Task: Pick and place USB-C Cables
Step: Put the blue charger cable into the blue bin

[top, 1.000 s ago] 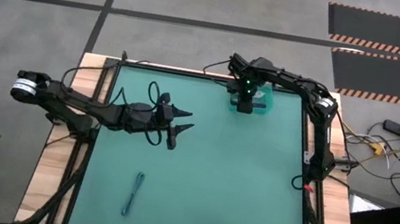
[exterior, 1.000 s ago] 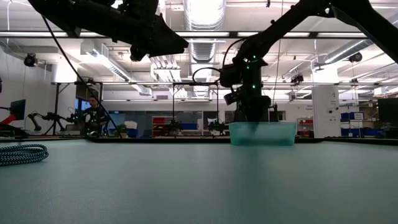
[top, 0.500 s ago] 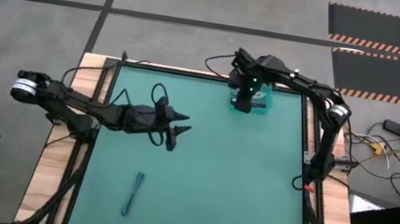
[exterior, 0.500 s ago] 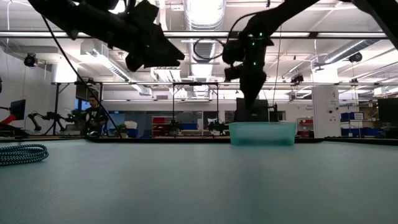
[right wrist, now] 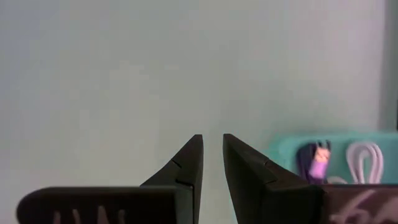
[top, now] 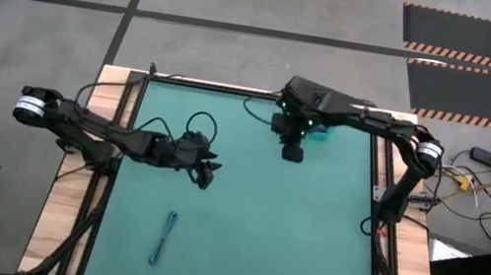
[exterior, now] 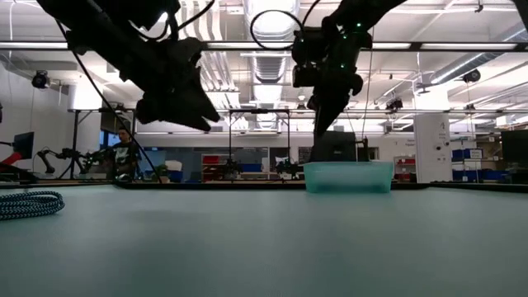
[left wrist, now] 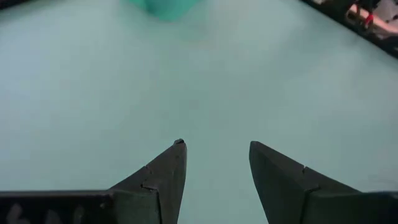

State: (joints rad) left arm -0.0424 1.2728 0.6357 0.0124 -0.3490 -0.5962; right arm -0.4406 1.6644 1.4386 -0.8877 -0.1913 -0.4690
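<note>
Teal bin (top: 318, 133) — cables inside, one left out
Blue-grey cable (top: 165, 237) lies well away; right gripper (top: 293, 153) beside bin, jaws narrow, empty — left gripper (top: 205, 180) parted, empty.

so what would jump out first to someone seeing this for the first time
Two dark arms over a green table: the right gripper hangs beside a teal bin at the far edge, fingers nearly closed and empty. The left gripper hovers open mid-table, and one blue-grey cable lies alone near the front.
</note>
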